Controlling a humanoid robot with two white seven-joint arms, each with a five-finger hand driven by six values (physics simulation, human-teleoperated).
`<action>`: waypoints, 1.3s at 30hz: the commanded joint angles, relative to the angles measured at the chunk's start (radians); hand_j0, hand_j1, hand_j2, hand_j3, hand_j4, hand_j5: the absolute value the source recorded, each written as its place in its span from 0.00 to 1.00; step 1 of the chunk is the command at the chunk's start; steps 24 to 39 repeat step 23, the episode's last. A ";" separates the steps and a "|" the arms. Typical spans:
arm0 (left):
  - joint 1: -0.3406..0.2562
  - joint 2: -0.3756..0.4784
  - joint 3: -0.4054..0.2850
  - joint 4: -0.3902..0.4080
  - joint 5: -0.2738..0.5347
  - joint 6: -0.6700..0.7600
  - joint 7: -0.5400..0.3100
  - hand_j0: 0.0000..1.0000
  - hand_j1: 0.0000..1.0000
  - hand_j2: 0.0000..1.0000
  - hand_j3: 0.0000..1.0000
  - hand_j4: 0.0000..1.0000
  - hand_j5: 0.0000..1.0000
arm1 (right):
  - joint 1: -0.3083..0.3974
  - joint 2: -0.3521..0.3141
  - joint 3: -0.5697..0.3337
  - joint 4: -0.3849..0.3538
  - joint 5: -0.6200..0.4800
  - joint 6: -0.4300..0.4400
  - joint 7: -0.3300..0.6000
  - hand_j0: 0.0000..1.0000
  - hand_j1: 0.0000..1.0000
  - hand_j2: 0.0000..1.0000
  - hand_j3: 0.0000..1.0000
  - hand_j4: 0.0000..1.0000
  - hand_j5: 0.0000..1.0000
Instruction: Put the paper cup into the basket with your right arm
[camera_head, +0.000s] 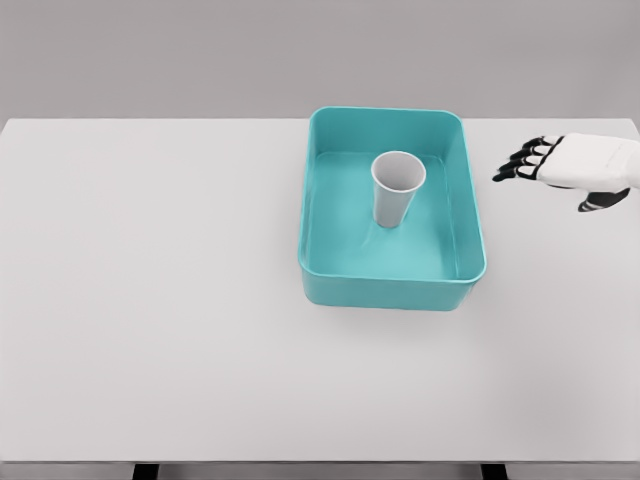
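- Looking like a bare simulated test bench, not a lived-in room.
- White tabletop (150, 300) is filling most of the view, flat and textureless.
- Plain grey wall (150, 60) is sitting behind it, with no fixtures or furniture.
- Dark table legs (146, 470) are just showing at the bottom edge.
- Shading is looking rendered and uniform.

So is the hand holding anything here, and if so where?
Nothing is held. The right hand is to the right of the basket, fingers spread and empty. The cup stands upright inside the basket.
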 joint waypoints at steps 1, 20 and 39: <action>0.000 0.000 0.000 0.000 0.000 0.000 0.000 1.00 1.00 1.00 1.00 1.00 1.00 | 0.000 -0.067 -0.005 -0.034 0.000 0.002 0.009 1.00 1.00 1.00 1.00 1.00 1.00; 0.005 0.000 0.000 0.003 0.000 -0.002 0.000 1.00 1.00 1.00 1.00 1.00 1.00 | 0.008 -0.090 -0.005 -0.052 0.001 0.002 0.009 1.00 1.00 1.00 1.00 1.00 1.00; 0.011 0.000 0.000 0.009 0.000 0.000 0.000 1.00 1.00 1.00 1.00 1.00 1.00 | 0.006 -0.092 -0.007 -0.052 0.001 0.002 0.009 1.00 1.00 1.00 1.00 1.00 1.00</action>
